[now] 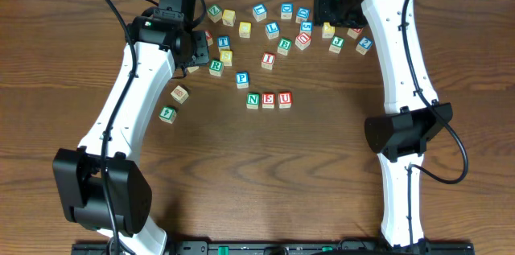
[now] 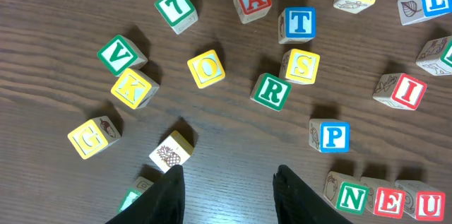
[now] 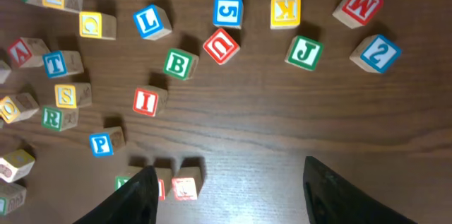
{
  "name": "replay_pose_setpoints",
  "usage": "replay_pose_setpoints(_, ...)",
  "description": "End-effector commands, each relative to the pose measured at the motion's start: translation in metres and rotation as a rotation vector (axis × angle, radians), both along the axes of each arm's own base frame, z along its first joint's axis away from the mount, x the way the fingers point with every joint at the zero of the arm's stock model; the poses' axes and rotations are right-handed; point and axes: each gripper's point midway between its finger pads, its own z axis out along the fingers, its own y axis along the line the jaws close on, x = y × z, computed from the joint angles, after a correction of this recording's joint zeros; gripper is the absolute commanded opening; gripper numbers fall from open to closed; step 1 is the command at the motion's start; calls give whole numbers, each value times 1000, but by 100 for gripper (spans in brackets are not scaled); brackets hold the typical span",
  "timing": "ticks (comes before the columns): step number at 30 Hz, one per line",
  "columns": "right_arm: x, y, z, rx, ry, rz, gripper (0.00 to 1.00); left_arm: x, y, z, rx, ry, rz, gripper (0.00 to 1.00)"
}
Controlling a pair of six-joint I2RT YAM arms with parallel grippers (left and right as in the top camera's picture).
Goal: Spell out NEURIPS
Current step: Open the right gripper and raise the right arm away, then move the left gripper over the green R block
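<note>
Nearest, in the middle of the table [image 1: 338,126], three cubes stand in one row, side by side: N [image 1: 253,100], E [image 1: 269,100], U [image 1: 285,99]. A little farther and to the left lies P [image 1: 242,79]. Farther again are R [image 1: 216,67] on the left and I [image 1: 268,59] on the right. The yellow S [image 1: 226,56] is just beside R. The left gripper [image 2: 229,174] hovers near R, its jaws apart and empty. The right gripper [image 3: 229,171] is far right over the loose cubes [image 1: 338,42]; its jaws are wide apart and hold nothing.
</note>
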Motion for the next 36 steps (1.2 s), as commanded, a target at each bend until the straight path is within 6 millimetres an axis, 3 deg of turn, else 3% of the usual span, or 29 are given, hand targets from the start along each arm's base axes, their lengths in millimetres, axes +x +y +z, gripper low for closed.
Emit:
replay_pose_setpoints(1,1,3,15,2,-47,19,63,2,4,8,14,-21,-4,41)
replay_pose_setpoints(11,2,4,10,0,-40,21,70,2,4,8,12,-22,-1,41)
replay_pose_setpoints(29,-3,13,-17,-17,26,40,71,1,1,8,-10,-19,18,41)
replay_pose_setpoints(36,-3,13,-18,-17,27,40,71,1,0,7,-14,-18,25,40)
